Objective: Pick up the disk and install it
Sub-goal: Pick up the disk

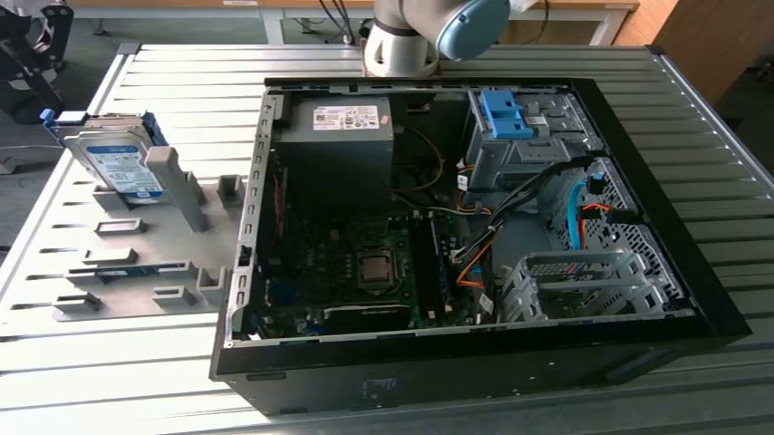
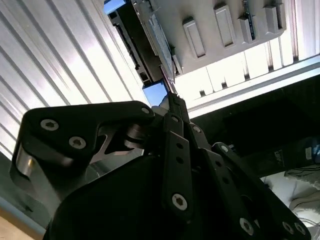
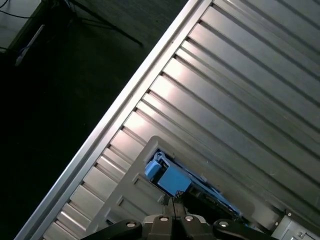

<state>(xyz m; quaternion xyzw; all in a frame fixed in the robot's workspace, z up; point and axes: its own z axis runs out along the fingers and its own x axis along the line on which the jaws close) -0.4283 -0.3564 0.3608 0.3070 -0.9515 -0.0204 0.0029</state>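
Gripper (image 3: 172,201) fingers pressed together, nothing between them, same in second wrist view (image 2: 171,97). Tips hover just above the disk (image 3: 168,178), apart from it, not touching. In first wrist view the blue rail end of the disk sits right past the fingertips; the pale fixture plate (image 3: 127,197) is under it, slatted table (image 3: 240,75) around it, dark floor (image 3: 60,100) past the table edge.

Exterior view, near to far:
- 1 computer case (image 1: 484,376), lying open on the table (image 1: 97,381), black front panel nearest
- inside: 1 motherboard (image 1: 351,263) with 1 CPU socket (image 1: 376,267)
- 1 bare metal drive cage (image 1: 581,283) at the exterior view's right
- orange cables (image 1: 484,246) and black ones cross between board and bays, lying over the way to the drive area
- 1 blue strap (image 1: 578,204) by the right wall
- 1 dark box with white sticker (image 1: 339,122) at the far side
- 1 blue bracket (image 1: 502,113), no drive in it, in the far bay

Fixture plate (image 1: 133,272) lies at the exterior view's left, outside the case, with several low grey blocks. 1 disk (image 1: 115,163), standing on edge at the plate's far end, label facing the camera, blue rail on its far edge. 1 tall grey post (image 1: 181,190) just beside it, on the case side. Case side wall stands between the disk and the bays

Arm (image 1: 405,41) at the far table edge, behind the case
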